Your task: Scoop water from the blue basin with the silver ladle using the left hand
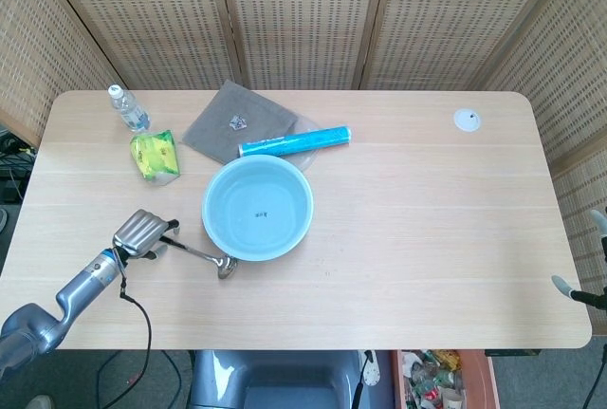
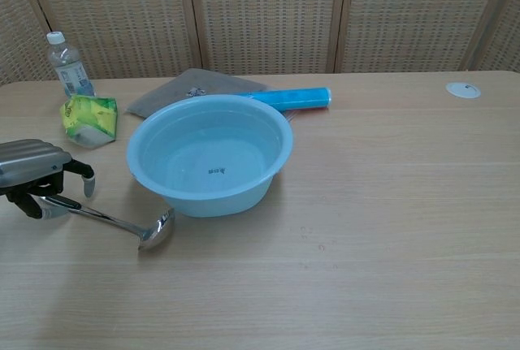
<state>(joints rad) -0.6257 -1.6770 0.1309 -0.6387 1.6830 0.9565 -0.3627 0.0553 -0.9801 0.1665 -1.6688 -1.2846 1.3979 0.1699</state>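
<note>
The blue basin (image 1: 301, 193) (image 2: 244, 194) holds water and stands left of the table's middle. The silver ladle (image 1: 226, 266) (image 2: 155, 232) lies flat on the table in front of the basin's left side, bowl toward the basin, handle pointing left. My left hand (image 1: 140, 232) (image 2: 34, 173) hangs over the end of that handle with its fingers arched down on both sides of it, not closed on it. Only fingertips of my right hand (image 1: 569, 288) show at the right edge of the head view, spread apart and holding nothing.
A water bottle (image 1: 126, 108) (image 2: 67, 64) and a green packet (image 1: 156, 156) (image 2: 90, 119) sit at the back left. A grey cloth (image 1: 237, 121) and a blue roll (image 1: 294, 140) (image 2: 292, 97) lie behind the basin. A white disc (image 1: 466, 120) is at the far right.
</note>
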